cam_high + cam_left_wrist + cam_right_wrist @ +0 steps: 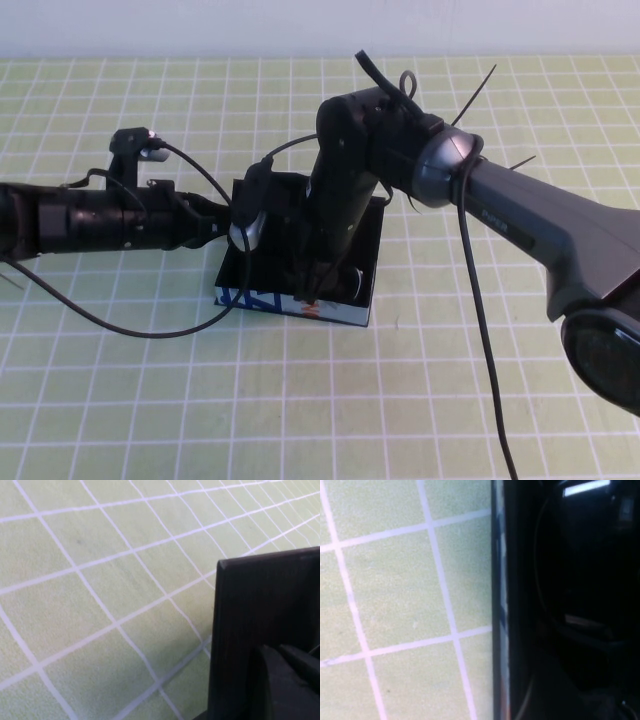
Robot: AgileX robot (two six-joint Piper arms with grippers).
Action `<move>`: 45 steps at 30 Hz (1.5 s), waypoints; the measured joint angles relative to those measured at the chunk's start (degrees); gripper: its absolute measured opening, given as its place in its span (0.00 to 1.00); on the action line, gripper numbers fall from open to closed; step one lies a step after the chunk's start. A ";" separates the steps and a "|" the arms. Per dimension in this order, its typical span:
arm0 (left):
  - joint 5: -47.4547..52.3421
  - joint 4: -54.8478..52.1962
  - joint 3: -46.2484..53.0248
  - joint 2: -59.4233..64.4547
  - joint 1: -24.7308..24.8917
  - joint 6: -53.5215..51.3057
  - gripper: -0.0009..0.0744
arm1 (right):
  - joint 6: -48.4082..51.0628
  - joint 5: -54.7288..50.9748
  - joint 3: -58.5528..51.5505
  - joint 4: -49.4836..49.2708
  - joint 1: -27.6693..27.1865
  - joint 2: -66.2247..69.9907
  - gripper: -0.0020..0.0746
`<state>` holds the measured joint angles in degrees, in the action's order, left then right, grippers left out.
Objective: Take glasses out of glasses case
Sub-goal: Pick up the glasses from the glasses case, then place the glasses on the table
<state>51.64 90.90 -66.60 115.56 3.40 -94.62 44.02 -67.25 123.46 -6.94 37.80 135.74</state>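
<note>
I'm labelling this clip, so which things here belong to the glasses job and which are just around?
Part of the job:
- glasses case, open on the table
- glasses, dark, inside it
- right claw, lowered into the case, open
- left claw, at the case's left edge

Just around:
- green checked mat
- loose black cables

The table (120, 400) is pale green with a white grid. The glasses case (290, 303) is black inside, its side light blue with dark blue and orange print.

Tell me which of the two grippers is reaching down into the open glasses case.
The right gripper, jaws wide, reaches down into the glasses case. The left gripper sits at the case's left edge instead.
</note>
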 joint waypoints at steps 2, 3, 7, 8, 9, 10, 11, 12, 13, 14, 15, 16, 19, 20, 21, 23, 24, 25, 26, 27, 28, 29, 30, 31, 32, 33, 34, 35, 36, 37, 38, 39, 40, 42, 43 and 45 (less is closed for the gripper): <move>0.00 0.00 0.00 0.00 0.00 0.00 0.01 | 0.00 0.00 0.00 0.00 0.00 0.00 0.40; 0.00 0.00 0.00 0.00 0.00 0.00 0.01 | 0.00 0.00 0.00 0.00 0.00 0.00 0.38; 0.35 0.00 0.00 0.00 0.00 0.00 0.01 | 0.00 0.00 0.14 0.00 0.00 0.00 0.20; 0.46 0.00 0.00 0.00 0.00 0.00 0.01 | 0.00 -0.13 0.26 0.00 0.00 -0.12 0.15; 0.60 -0.13 0.00 0.00 0.00 0.00 0.01 | 0.00 -0.60 0.26 -0.15 0.00 -0.21 0.11; 0.80 -0.39 0.00 0.00 0.00 0.00 0.01 | 0.00 -0.86 0.34 -0.15 0.00 -0.35 0.10; 0.93 -0.92 0.00 0.00 0.00 0.12 0.01 | 0.00 -1.01 0.39 -0.15 0.10 -0.43 0.10; 0.93 -1.48 0.00 0.00 0.00 0.41 0.01 | 0.00 -1.22 0.39 -0.15 0.10 -0.58 0.10; 1.04 -1.84 0.00 0.00 0.00 0.56 0.01 | -0.10 -1.43 0.39 -0.04 0.10 -0.64 0.10; 1.14 -2.41 0.00 -0.12 0.00 0.82 0.01 | -0.10 -1.71 0.39 0.08 0.10 -0.80 0.10; 1.14 -2.84 0.00 -0.38 0.00 1.11 0.01 | -0.10 -2.04 0.39 0.30 0.10 -1.08 0.10; 1.14 -3.25 0.00 -0.69 0.00 1.33 0.01 | -0.10 -2.29 0.39 0.43 0.10 -1.34 0.10; 1.24 -4.04 0.00 -2.65 0.00 1.69 0.01 | -0.90 -2.86 0.39 0.96 0.10 -2.95 0.10; 1.24 -4.43 0.00 -3.58 0.00 1.98 0.01 | -1.54 -2.95 0.39 1.04 0.10 -3.73 0.10; 1.24 -4.72 0.00 -4.60 0.00 2.31 0.01 | -2.03 -3.11 0.39 1.04 0.10 -4.64 0.10; 1.24 -5.66 0.00 -6.74 0.00 2.78 0.01 | -2.81 -3.09 0.39 1.04 0.10 -6.34 0.10; 1.24 -6.33 0.00 -7.80 0.00 3.32 0.01 | -3.64 -3.14 0.39 1.04 0.10 -7.27 0.10; 1.24 -7.04 0.00 -8.65 0.00 3.87 0.01 | -4.39 -3.24 0.39 1.04 0.10 -8.22 0.10; 1.24 -7.78 0.00 -9.67 -0.10 4.49 0.01 | -5.63 -3.23 0.39 1.21 0.10 -9.18 0.10; 1.24 -8.34 0.00 -10.69 -0.09 4.89 0.01 | -7.15 -3.37 0.39 1.61 0.10 -10.17 0.10; 1.24 -8.91 0.00 -11.52 -0.09 5.09 0.01 | -8.87 -3.54 0.39 2.02 0.10 -10.98 0.09; 1.24 -9.52 0.00 -12.52 -0.22 5.35 0.01 | -10.76 -3.62 0.39 2.47 0.10 -12.05 0.09; 1.24 -9.95 0.00 -13.44 -0.32 5.67 0.01 | -12.76 -3.62 0.39 2.94 -0.13 -13.19 0.09; 1.24 -10.16 0.00 -14.32 -0.32 5.95 0.01 | -14.43 -3.66 0.39 3.19 -0.41 -14.20 0.09; 0.94 -10.53 0.00 -15.12 -0.32 6.48 0.01 | -16.51 -3.66 0.03 3.28 -0.86 -15.62 0.09; 0.69 -10.75 0.00 -15.86 -0.32 6.96 0.01 | -18.54 -3.76 -0.52 3.33 -1.55 -17.10 0.09; 0.58 -11.08 0.00 -16.36 -0.32 7.25 0.01 | -20.27 -3.76 -1.45 3.33 -2.27 -18.77 0.09; 0.44 -11.38 0.00 -16.91 -0.32 7.67 0.01 | -22.56 -3.76 -2.78 3.42 -3.37 -20.53 0.09; 0.44 -11.66 0.00 -17.30 -0.45 7.92 0.01 | -24.89 -3.76 -4.45 3.42 -4.66 -22.30 0.09; 0.44 -11.96 0.00 -17.55 -0.44 8.10 0.01 | -27.04 -3.76 -6.01 3.46 -6.10 -23.73 0.09; 0.33 -12.09 0.00 -17.79 -0.56 8.57 0.01 | -29.13 -3.76 -8.28 3.67 -7.65 -25.50 0.09; 0.35 -12.09 0.00 -18.02 -0.56 9.10 0.01 | -31.09 -3.76 -10.86 3.79 -9.22 -27.15 0.09; 0.21 -12.09 0.00 -18.16 -0.63 9.50 0.01 | -32.67 -3.76 -13.09 3.93 -10.44 -28.43 0.09; 0.21 -12.09 0.00 -18.30 -0.63 9.91 0.01 | -36.19 -3.43 -19.33 4.15 -13.27 -31.28 0.09; 0.21 -12.18 0.00 -18.30 -0.63 10.05 0.01 | -37.45 -2.18 -22.75 4.15 -14.26 -32.49 0.09; 0.21 -12.31 0.00 -18.30 -0.63 10.75 0.01 | -40.69 2.16 -29.80 4.00 -16.35 -34.34 0.09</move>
<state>51.85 78.58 -66.60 97.26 2.76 -83.87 3.34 -65.09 93.66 -2.94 21.44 101.40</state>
